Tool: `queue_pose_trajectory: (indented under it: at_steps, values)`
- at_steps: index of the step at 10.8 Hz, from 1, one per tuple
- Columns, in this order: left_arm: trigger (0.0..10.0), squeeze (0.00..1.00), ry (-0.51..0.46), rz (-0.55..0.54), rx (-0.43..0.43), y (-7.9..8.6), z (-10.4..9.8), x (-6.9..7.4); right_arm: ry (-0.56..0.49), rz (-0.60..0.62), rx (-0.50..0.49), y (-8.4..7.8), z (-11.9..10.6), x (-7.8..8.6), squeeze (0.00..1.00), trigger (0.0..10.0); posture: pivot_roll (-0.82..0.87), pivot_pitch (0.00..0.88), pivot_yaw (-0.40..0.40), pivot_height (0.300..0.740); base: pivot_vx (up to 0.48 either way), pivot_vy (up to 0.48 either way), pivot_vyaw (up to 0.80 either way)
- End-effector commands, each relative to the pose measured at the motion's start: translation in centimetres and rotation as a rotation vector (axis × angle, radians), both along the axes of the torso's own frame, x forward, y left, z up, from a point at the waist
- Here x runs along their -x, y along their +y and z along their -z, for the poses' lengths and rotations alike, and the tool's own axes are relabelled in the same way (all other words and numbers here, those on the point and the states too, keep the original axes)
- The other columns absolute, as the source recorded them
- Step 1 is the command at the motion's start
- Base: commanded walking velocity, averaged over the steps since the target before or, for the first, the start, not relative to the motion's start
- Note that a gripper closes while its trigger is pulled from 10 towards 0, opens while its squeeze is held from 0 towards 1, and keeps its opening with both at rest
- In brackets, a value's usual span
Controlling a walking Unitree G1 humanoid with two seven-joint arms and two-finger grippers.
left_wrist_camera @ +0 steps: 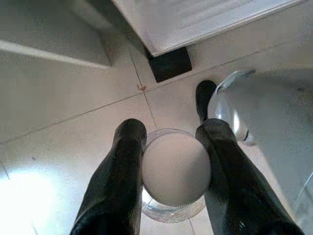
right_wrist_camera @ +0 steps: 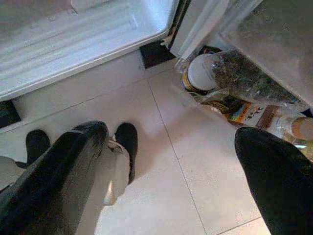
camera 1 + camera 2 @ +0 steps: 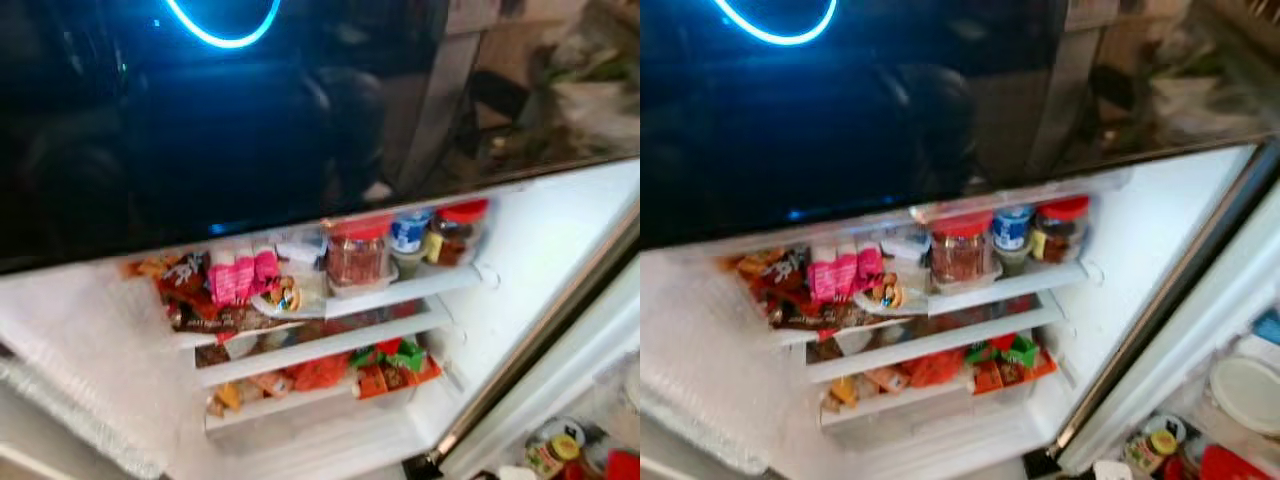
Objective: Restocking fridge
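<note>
Head stereo pair looks forward and down, close, at the open fridge with its shelves [image 3: 400, 292], right eye shifted slightly sideways. Both wrist cams face down at the tiled floor [image 1: 63, 142] and share the fridge's lower edge [image 2: 88, 44].

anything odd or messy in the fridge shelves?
Nothing spilled or broken. The top inside shelf is crammed: snack packets lie jumbled beside upright red-lidded jars. The left gripper holds a clear white-lidded jar.
</note>
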State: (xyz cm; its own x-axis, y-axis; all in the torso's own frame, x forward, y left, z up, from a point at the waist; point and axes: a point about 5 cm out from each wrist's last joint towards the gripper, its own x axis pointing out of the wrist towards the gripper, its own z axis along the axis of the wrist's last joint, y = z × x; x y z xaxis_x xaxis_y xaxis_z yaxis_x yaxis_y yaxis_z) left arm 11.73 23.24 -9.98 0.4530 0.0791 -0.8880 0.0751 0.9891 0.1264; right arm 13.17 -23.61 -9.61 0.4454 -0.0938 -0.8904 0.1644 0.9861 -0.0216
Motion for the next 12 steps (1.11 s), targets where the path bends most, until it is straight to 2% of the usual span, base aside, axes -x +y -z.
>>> queue_pose_trajectory:
  at_steps: [1, 3, 10, 12]
  values:
    - [10.0, 0.00, 0.007, 0.008, 0.000, 0.04, 0.01, 0.02, 0.014, 0.003, 0.001, -0.11, 0.11, 0.39, 0.00, 10.0, 0.01, 0.000, 0.009, 0.740, 0.000, 0.000, 0.00]
    - [10.0, 0.00, 0.007, 0.010, 0.000, 0.00, 0.01, 0.01, 0.016, -0.003, 0.001, -0.12, 0.10, 0.39, 0.00, 10.0, 0.01, 0.000, 0.007, 0.740, 0.000, 0.000, 0.00]
    - [10.0, 0.00, 0.003, 0.009, -0.005, 0.03, 0.00, 0.01, 0.023, -0.015, -0.011, -0.05, 0.13, 0.43, 0.00, 10.0, 0.01, 0.000, 0.005, 0.740, 0.000, -0.288, 0.00]
    - [10.0, 0.00, 0.004, 0.004, -0.007, 0.06, 0.01, 0.04, 0.027, -0.028, -0.009, -0.04, 0.13, 0.43, 0.00, 10.0, 0.01, 0.000, 0.006, 0.740, 0.000, 0.000, 0.00]
